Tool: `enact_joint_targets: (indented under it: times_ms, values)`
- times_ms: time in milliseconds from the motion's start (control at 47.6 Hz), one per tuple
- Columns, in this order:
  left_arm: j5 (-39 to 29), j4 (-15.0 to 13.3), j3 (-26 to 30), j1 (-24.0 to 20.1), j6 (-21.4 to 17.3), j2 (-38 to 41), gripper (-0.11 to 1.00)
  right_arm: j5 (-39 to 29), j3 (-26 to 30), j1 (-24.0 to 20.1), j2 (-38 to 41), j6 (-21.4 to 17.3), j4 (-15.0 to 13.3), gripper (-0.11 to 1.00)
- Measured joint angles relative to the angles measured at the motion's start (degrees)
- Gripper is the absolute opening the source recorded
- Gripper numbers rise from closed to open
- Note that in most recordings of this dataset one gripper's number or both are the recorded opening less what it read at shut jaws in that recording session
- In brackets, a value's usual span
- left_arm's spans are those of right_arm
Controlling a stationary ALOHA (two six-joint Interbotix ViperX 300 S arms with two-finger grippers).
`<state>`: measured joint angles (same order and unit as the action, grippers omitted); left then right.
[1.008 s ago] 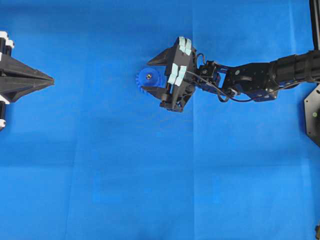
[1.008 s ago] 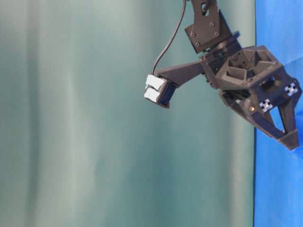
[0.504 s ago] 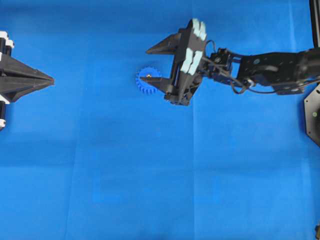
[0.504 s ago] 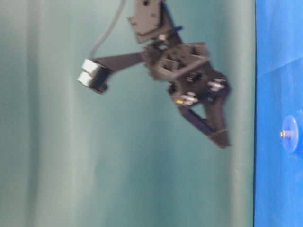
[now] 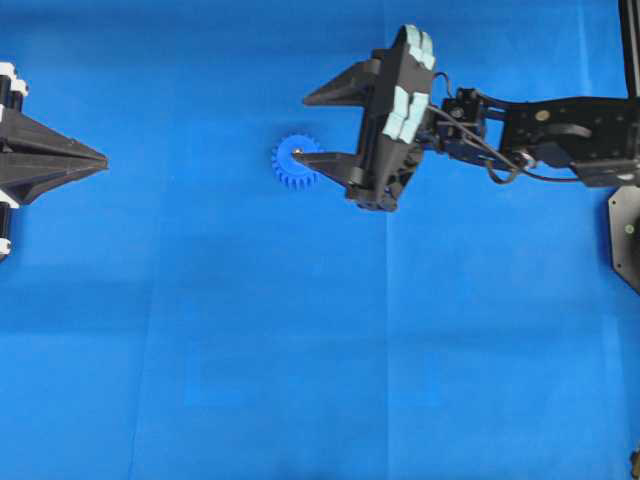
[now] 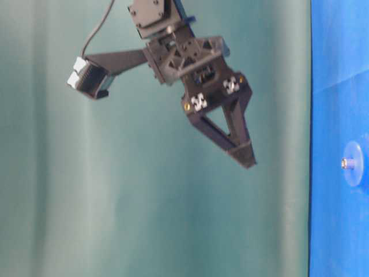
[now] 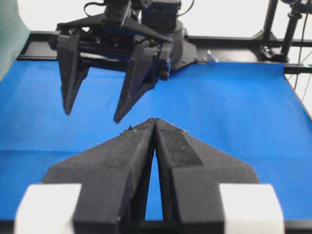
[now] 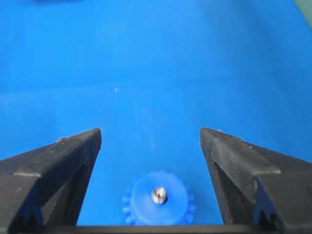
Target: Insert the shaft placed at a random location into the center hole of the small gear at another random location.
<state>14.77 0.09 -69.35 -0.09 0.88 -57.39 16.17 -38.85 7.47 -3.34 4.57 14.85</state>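
Observation:
The small gear (image 5: 289,171) lies flat on the blue cloth, left of centre. The shaft (image 5: 298,152) stands upright in its center hole, silvery end up, and fills the hole. The right wrist view shows the gear (image 8: 157,201) and the shaft (image 8: 158,195) low between my fingers. My right gripper (image 5: 300,129) is open and empty. It hangs well above the gear (image 6: 354,164), as the table-level view of the gripper (image 6: 245,159) shows. At the far left edge my left gripper (image 5: 103,158) rests, shut (image 7: 155,121) on nothing.
A blue cloth (image 5: 300,350) covers the whole table. A black mounting plate (image 5: 625,235) sits at the right edge. Black frame rails (image 7: 234,43) run along the table's far side behind the right arm's base. A green backdrop (image 6: 115,202) fills the table-level view.
My right gripper has lifted off the gear and drawn back to the right, staying open. The gear with the shaft in it stays on the cloth. The left arm has not moved.

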Motion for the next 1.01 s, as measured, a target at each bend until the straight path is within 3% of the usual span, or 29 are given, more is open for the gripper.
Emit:
enact_joint_targets:
  times_ms: [546,1008]
  values:
    - [0.0,0.0,0.0,0.0,0.1,-0.1,0.02,-1.4,-14.5,-0.9,-17.2,-0.1,0.0,0.75]
    - [-0.1,0.0,0.0,0.0,0.0,-0.2,0.02,-6.2,-19.8,-1.0,-27.6,-0.2,0.0,0.75]
